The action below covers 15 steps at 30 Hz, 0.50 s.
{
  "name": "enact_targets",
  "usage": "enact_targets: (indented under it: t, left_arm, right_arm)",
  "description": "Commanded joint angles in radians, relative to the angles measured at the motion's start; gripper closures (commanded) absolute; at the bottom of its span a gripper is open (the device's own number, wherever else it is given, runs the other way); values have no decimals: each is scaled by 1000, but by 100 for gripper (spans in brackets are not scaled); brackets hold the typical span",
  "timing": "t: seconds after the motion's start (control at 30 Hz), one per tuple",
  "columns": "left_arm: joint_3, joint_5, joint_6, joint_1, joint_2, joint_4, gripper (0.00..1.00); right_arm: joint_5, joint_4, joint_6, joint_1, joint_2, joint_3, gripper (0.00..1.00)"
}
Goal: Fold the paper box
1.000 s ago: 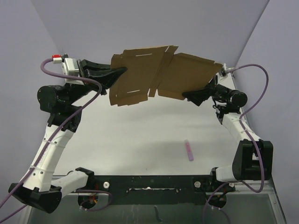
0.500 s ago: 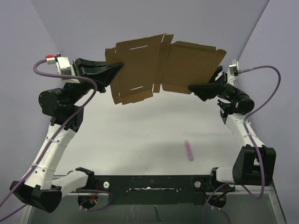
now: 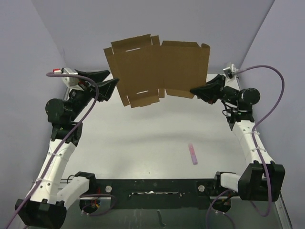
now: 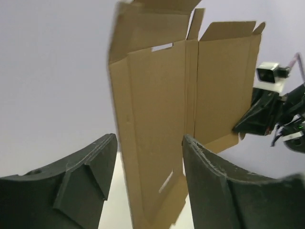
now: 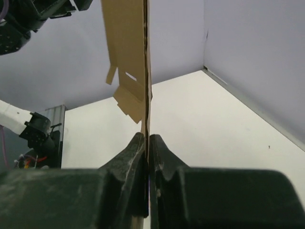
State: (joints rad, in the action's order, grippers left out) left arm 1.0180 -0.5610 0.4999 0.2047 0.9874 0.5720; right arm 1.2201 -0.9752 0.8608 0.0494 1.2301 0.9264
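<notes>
The paper box (image 3: 157, 67) is a flat brown cardboard sheet with flaps and slots, held up in the air above the back of the table. My right gripper (image 3: 194, 90) is shut on its lower right edge. In the right wrist view the sheet (image 5: 126, 38) stands edge-on, pinched between the jaws of that gripper (image 5: 147, 139). My left gripper (image 3: 113, 78) is open beside the sheet's left edge, not touching it. In the left wrist view the sheet (image 4: 157, 119) hangs beyond the spread fingers (image 4: 76, 181), and the left gripper (image 4: 150, 139) holds nothing.
A small pink stick (image 3: 192, 153) lies on the white table (image 3: 143, 138), right of centre and nearer the front. Purple walls (image 3: 28, 71) close in on both sides and at the back. The black base rail (image 3: 152, 186) runs along the near edge.
The left gripper has let go of the sheet's left edge and opened. The right gripper has shut on the lower right edge. The sheet has spread flatter.
</notes>
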Motion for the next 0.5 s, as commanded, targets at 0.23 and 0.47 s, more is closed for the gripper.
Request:
enact_targets:
  t: [0.23,0.47]
  left_arm:
    - [35,-45,-338,-59,-259,-621,23]
    - [212,-336,-519,-57,-43,-674,18]
  right_arm:
    - [-230,1591,-1297,-215,53,385,100]
    - [-415,1868,-1554,-306,82,537,100]
